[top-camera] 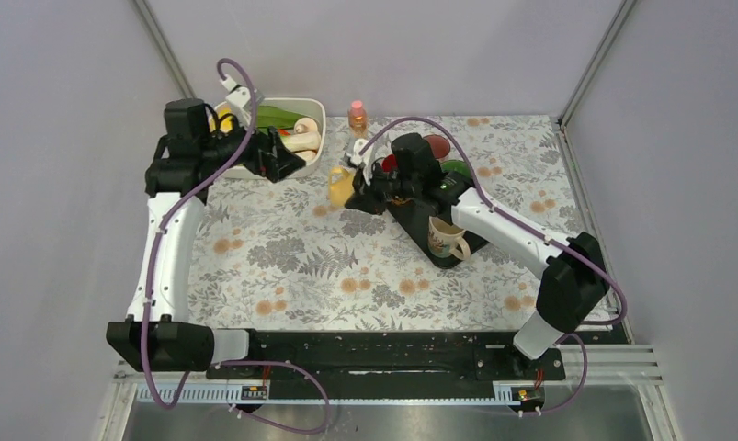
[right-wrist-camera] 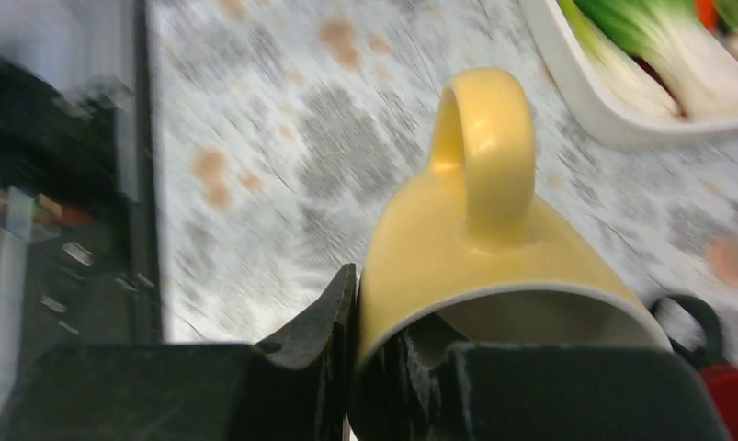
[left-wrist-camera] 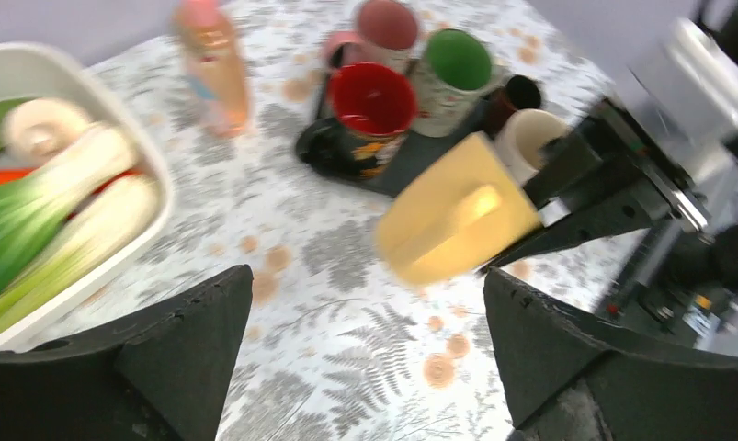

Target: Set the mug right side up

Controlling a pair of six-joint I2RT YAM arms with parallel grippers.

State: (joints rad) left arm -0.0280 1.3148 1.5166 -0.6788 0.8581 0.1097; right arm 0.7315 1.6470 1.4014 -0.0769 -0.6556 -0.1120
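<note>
- The left gripper [top-camera: 282, 156] sits at about 10 o'clock from the table's middle in the top view, with its jaws spread wide and nothing between them. In its own wrist view [left-wrist-camera: 367, 285] the two dark fingers [left-wrist-camera: 163, 367] frame bare cloth.
- The white bin [top-camera: 315, 110] is just beside it at 11 o'clock. It is filled with pale-stemmed green vegetables [left-wrist-camera: 34, 230].
- The floral tablecloth [top-camera: 282, 257] covers the table.
- The yellow mug [top-camera: 340, 184] is near 12 o'clock, just right of the left gripper's open jaws. It is tipped on its side with its base toward the left arm and its mouth toward the right arm. It is held clear of the cloth.
- The right gripper [top-camera: 360, 190] is pressed together on the mug's rim. In the right wrist view one finger [right-wrist-camera: 319, 322] lies against the outside of the wall and the other sits inside the mouth. The handle [right-wrist-camera: 489, 147] stands at 12 o'clock in that view.
- The small orange bottle [top-camera: 357, 115] stands upright at 12 o'clock, at the far edge, behind the mug.
- The black tray [top-camera: 411, 220] lies between 1 and 3 o'clock. It carries a red mug [left-wrist-camera: 374, 101], a green mug [left-wrist-camera: 457, 60] and a pink mug [left-wrist-camera: 383, 28], all mouth up, at its far end.
- A cream patterned mug [top-camera: 448, 239] stands upright at the tray's near end, at 3 o'clock.
</note>
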